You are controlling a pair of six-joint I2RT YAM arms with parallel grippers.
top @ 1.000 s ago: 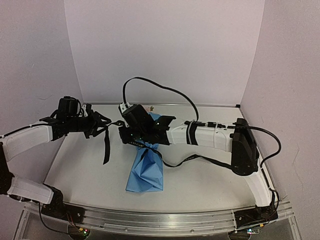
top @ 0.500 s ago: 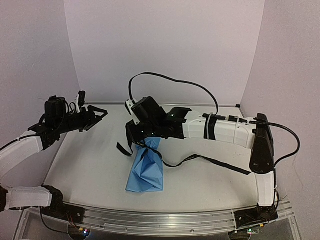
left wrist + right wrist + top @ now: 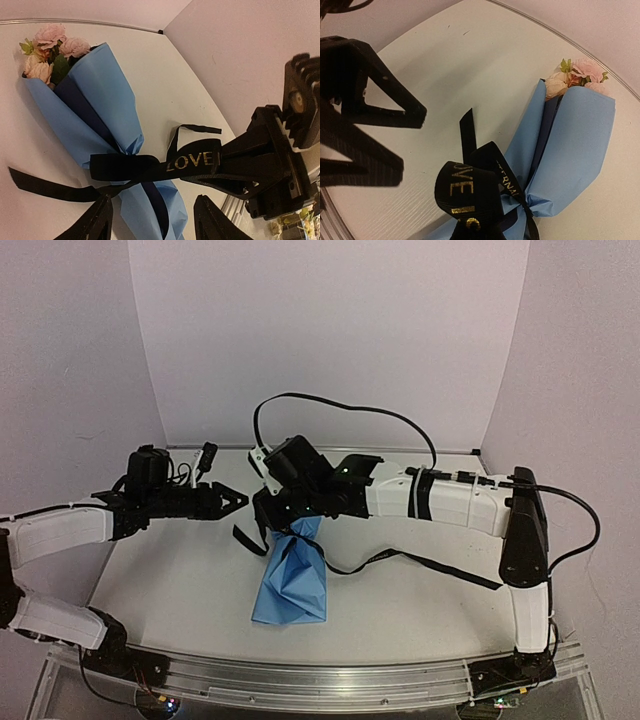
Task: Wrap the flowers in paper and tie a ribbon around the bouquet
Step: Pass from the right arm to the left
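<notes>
Closest to me, the flared tail of the bouquet [image 3: 292,590] lies flat on the surface [image 3: 180,580], pointing toward the arm bases. The paper [image 3: 100,95] is already folded round the flowers into a cone, light blue outside with navy showing at the overlap, so I count the wrapping as done. Further up, at the pinched waist, the ribbon [image 3: 145,167] circles the bundle and crosses over itself. A loop stands up beside it and a long tail runs off to the right across the surface. I cannot tell whether that crossing is a real knot or only a turn. The right fingers [image 3: 212,167] look clenched on the lettered stretch of ribbon just beside the waist, holding it taut. The left fingers [image 3: 233,503] are spread with nothing in them, near the bundle's left side and pointing at it. At the far end the flowers [image 3: 50,42] peek out of the cone's mouth. What I judge is left: catch a free end, draw the tie tight, then let go.
</notes>
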